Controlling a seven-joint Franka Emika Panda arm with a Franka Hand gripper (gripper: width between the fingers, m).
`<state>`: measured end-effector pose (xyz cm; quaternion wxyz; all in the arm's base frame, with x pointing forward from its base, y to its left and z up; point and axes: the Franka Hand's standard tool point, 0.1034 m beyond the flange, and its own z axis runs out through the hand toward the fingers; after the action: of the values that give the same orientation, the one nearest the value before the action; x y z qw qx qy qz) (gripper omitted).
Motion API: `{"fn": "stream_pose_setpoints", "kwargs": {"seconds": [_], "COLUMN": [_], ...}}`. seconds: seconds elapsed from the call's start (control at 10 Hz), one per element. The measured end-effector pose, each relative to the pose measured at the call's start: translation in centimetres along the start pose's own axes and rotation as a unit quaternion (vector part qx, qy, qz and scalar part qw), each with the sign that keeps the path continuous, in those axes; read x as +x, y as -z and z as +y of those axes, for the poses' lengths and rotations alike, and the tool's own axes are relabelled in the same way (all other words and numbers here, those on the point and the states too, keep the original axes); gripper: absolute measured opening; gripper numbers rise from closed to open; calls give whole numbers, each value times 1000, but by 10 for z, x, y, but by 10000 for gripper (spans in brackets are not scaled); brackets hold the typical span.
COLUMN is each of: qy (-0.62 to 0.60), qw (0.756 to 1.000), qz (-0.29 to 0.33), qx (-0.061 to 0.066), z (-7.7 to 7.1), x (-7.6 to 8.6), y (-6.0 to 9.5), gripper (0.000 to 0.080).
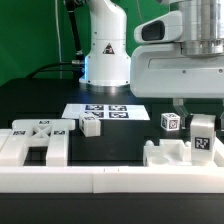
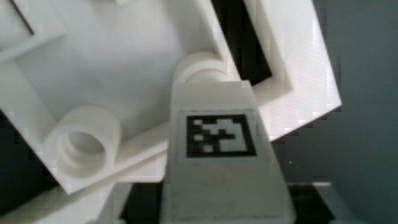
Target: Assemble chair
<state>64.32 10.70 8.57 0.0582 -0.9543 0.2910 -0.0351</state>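
White chunky plastic: the small blocky chair (image 1: pixel 35 140) lies in loose pieces on the black counter (image 1: pixel 40 100), and at the exterior view's right the hand (image 1: pixel 201 122) is clamped on a tapered white leg block with a black-and-white tag (image 2: pixel 217 135). Under it sits the white seat slab with round sockets (image 2: pixel 80 140); whether they touch is hidden, and the fingers (image 2: pixel 143 205) are cut off.

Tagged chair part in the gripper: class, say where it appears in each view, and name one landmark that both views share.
Exterior view: the tagged chair part stands upright at the exterior view's right, just behind the border wall.
Wrist view: the part fills the middle of the picture, with its tag facing the camera.
Shared landmark: the white chair piece beside it, which lies behind it in the wrist view.
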Motion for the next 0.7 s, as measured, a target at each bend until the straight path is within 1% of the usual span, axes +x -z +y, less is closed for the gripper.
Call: {"fn": "stream_pose_setpoints", "kwargs": {"seconds": [0.2,0.4,0.6,0.7], "qy": [-86,-145,-204,-252], "qw": [996,990,979,968], "qz": [0,1,2,2], "qx": [0,-1,-5,-6], "z": [-4,-7,-7,-7], "x": [-4,-7,-8,-9], "y": [-1,-1,-1,-1], "gripper": [291,291,291,291]}}
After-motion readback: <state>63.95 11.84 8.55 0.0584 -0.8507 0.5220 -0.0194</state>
